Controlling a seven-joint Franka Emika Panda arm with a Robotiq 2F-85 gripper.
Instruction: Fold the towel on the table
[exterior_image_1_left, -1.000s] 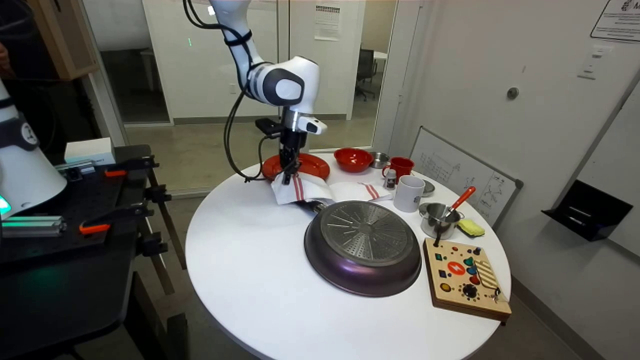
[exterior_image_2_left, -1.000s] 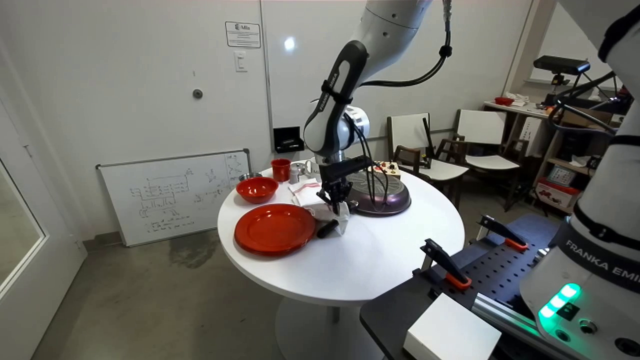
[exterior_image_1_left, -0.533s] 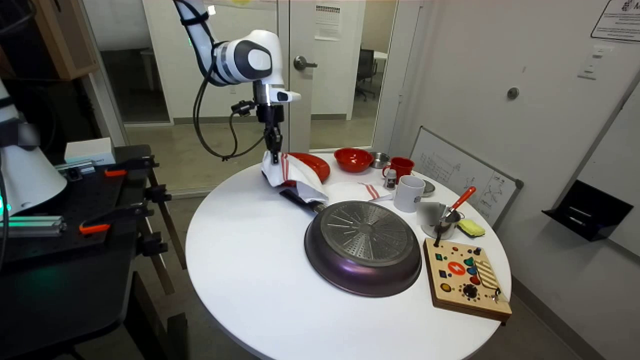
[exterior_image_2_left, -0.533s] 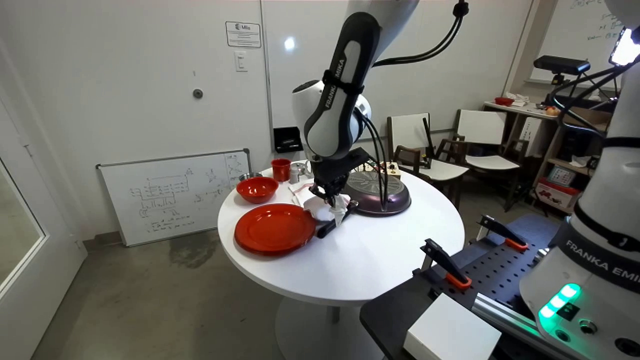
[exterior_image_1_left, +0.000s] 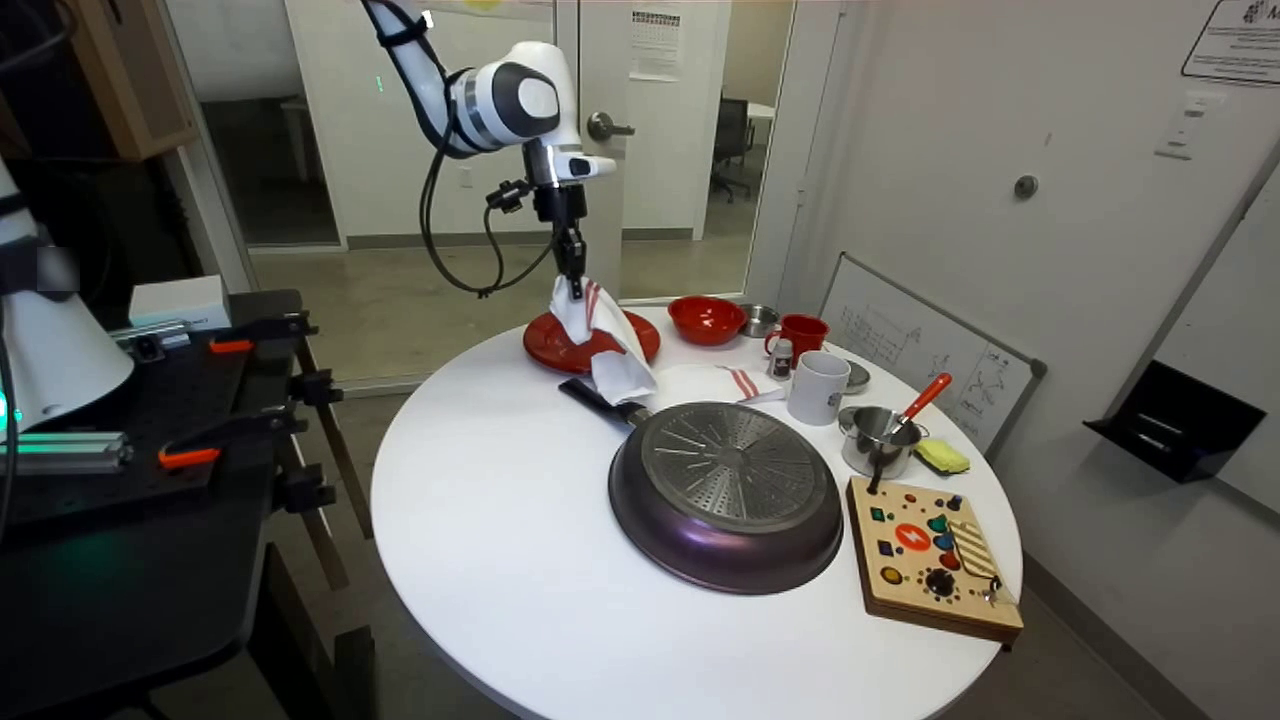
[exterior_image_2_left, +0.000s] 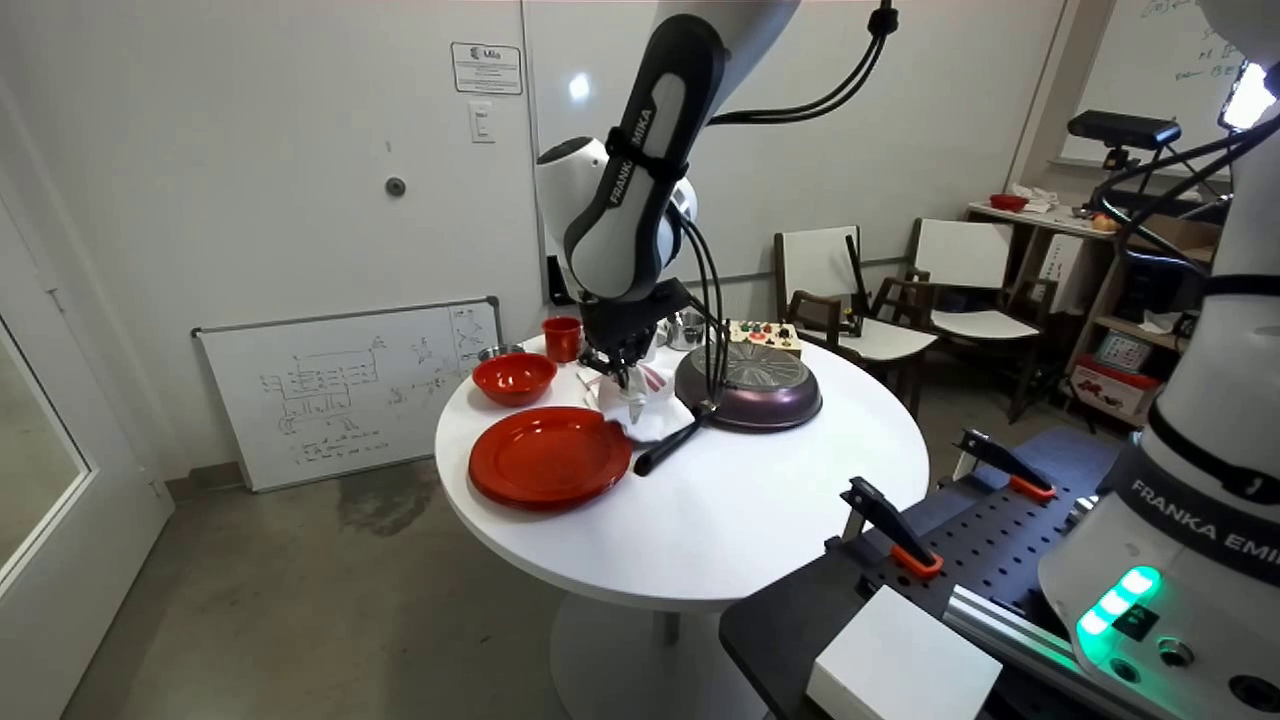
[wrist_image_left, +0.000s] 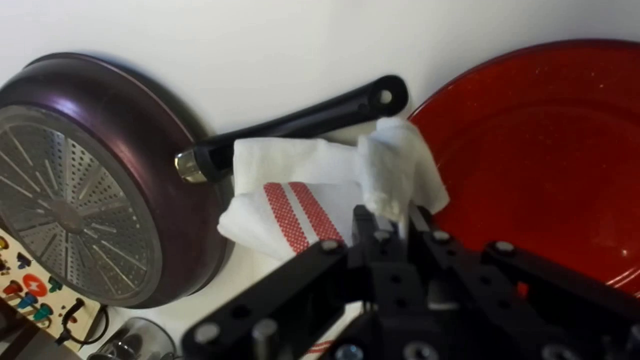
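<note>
Wrist view, and it's caught: the gripper (wrist_image_left: 395, 220) is clenched on a bunched pinch of the towel (wrist_image_left: 300, 162). Out wide now, and in an exterior view the held end hangs in the air by the red plate (exterior_image_1_left: 548, 342), loose folds dropping toward the handle (exterior_image_1_left: 585, 396) of the upturned pan (exterior_image_1_left: 735, 480). The remainder lies on the tabletop (exterior_image_1_left: 480, 520) beyond that pan, its far striped end just beside the white mug (exterior_image_1_left: 820, 387).

By my read the fold isn't laid over yet, so this is the carry. How to play it? Hold that pinch tight, with height enough for the dangling folds to clear the handle; whether they touch it right now, I can't tell. Then a low, easy arc toward the mug side, over the flat part rather than tugging at it. Pull hard and the whole towel could slide; it looks thin and limp, likely to follow willingly and crumple just as readily. Lower until the raised edge meets the far striped end, square up the borders, let go gently, and rise straight up, or that bunched corner may come along too.
</note>
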